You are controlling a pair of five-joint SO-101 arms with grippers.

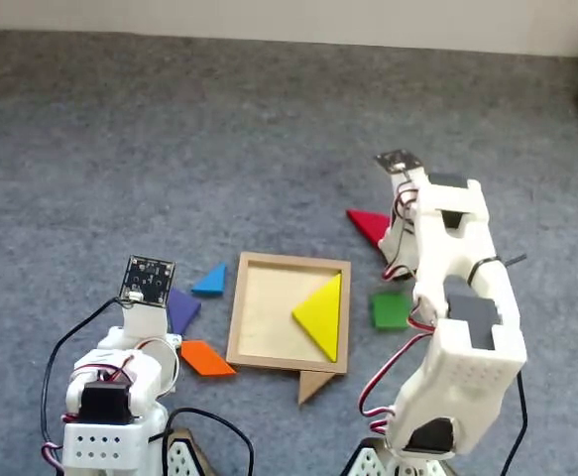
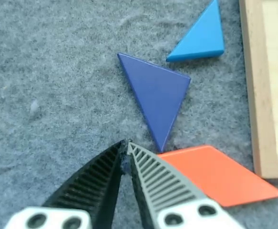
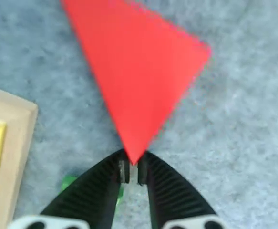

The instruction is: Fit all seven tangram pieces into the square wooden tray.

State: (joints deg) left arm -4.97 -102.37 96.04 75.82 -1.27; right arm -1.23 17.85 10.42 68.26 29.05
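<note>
Right pincer (image 3: 131, 171) grips the red triangle (image 3: 134, 71) by its tip; left pincer (image 2: 127, 145) is closed over carpet (image 2: 43, 71).

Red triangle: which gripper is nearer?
Right. The right gripper sits at a corner of the red triangle; the left gripper is across the tray, beside the purple triangle.

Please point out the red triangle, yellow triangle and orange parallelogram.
red triangle (image 3: 135, 71): right wrist view, top face, middle.
yellow triangle (image 1: 323, 316): high view, top face, middle.
orange parallelogram (image 2: 219, 175): left wrist view, top face, middle.
</note>
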